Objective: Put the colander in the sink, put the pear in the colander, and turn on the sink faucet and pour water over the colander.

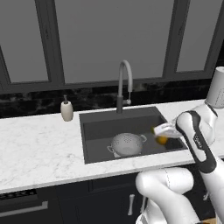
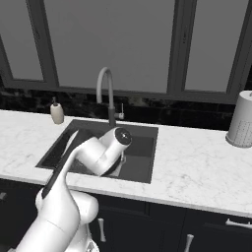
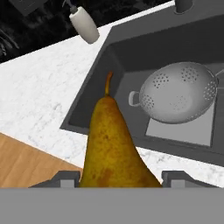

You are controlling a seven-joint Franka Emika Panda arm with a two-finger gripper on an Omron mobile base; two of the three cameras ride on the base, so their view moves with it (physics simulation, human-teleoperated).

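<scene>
1. Claw (image 1: pixel 161 134) holds the pear (image 3: pixel 114 148) between its two fingers, over the right part of the sink (image 1: pixel 94 127); the stem points away from the hand.
2. In the left base view the pear (image 1: pixel 162 140) shows as a small orange spot under the claw, just right of the colander (image 1: pixel 127 144), not touching it.
3. Colander sits upside down on the sink floor, toward the near wall, partly on the lighter square patch (image 3: pixel 183 130); the bowl holds nothing.
4. Faucet (image 1: pixel 124 83) stands at the far edge of the sink, spout arched over the basin. No water visible.
5. Soap bottle (image 1: pixel 66 109) stands on the white marble tabletop (image 1: pixel 39 148), left of the sink.
6. A pale perforated cylinder (image 2: pixel 242 120) stands on the tabletop far right.
</scene>
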